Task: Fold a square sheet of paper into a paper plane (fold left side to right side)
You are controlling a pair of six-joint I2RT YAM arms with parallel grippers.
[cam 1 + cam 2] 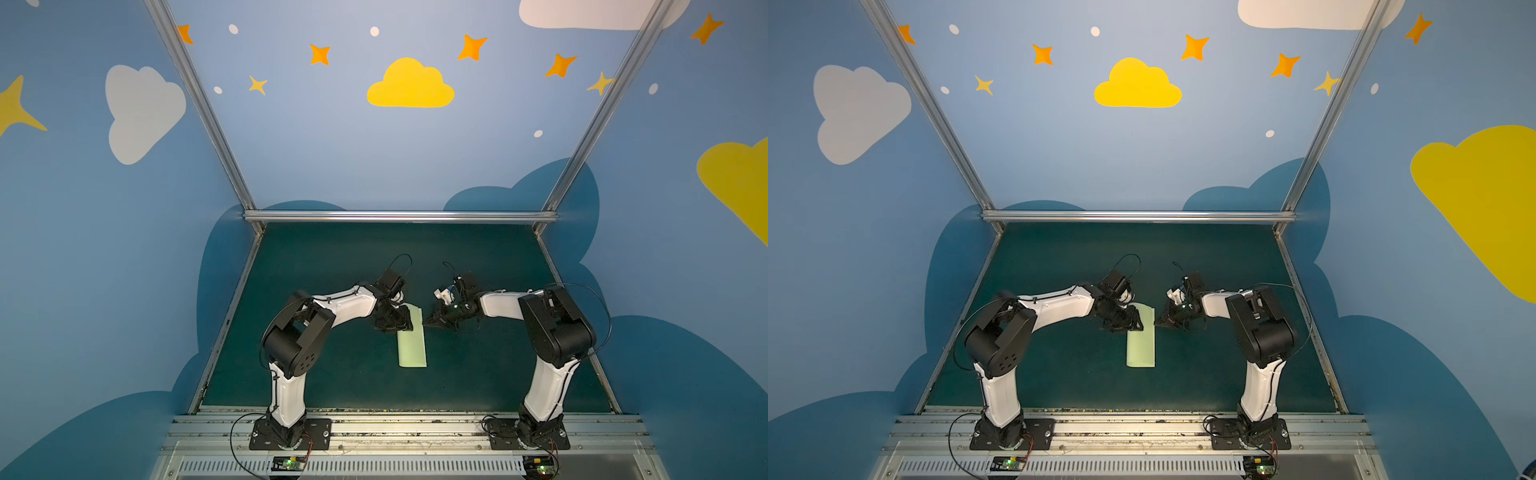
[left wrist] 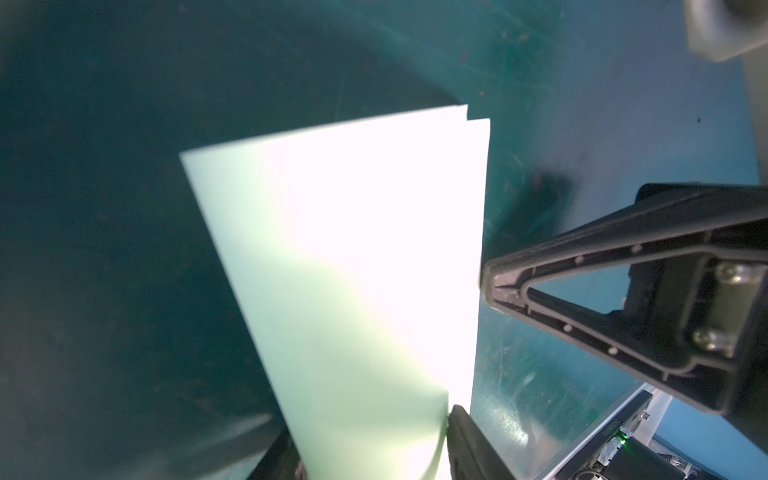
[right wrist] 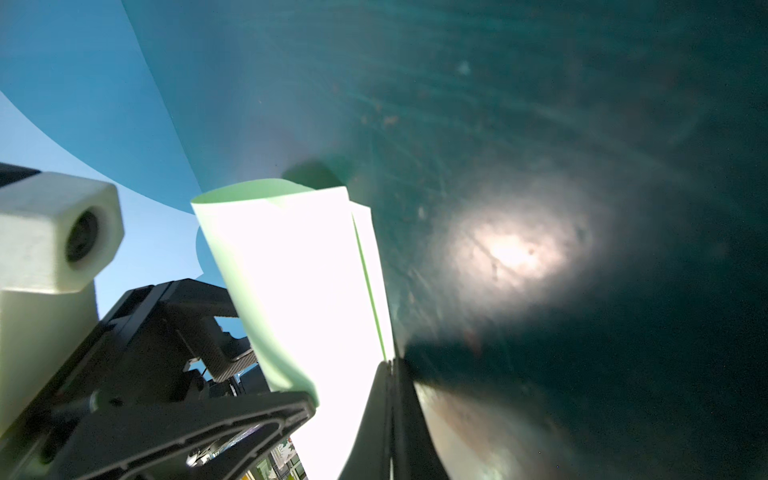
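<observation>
I have the paper [image 1: 412, 345] [image 1: 1141, 345] folded once into a long, narrow, pale green strip. It lies on the dark green surface [image 1: 332, 270], well away from the metal rail [image 1: 399, 216] at the back, with its long sides pointing toward that rail. The end farther from the rail lies flat with nothing touching it.

Both pincers are at the end nearer the rail. The left pincer [image 1: 401, 322] [image 1: 1133, 322] is on the strip's folded left side. In the left wrist view its fingers [image 2: 461, 436] stand apart with the paper [image 2: 353, 249] running out between them. I cannot tell whether they are pressing it.

From the right wrist view the fold is loose and rounded, not creased. The top layer of the paper [image 3: 307, 291] bulges up and curls over one left finger [image 3: 232, 415].

The right pincer [image 1: 426, 324] [image 1: 1156, 322] is clenched to a point, the two fingers flush against each other in its own wrist view [image 3: 390, 374]. Its tip touches the strip's right side, where the two loose edges meet [image 2: 488, 282]. I cannot make out whether any paper is caught in that tip.

At the corner nearest the rail the two layers sit slightly out of step, with one edge showing past the other.
</observation>
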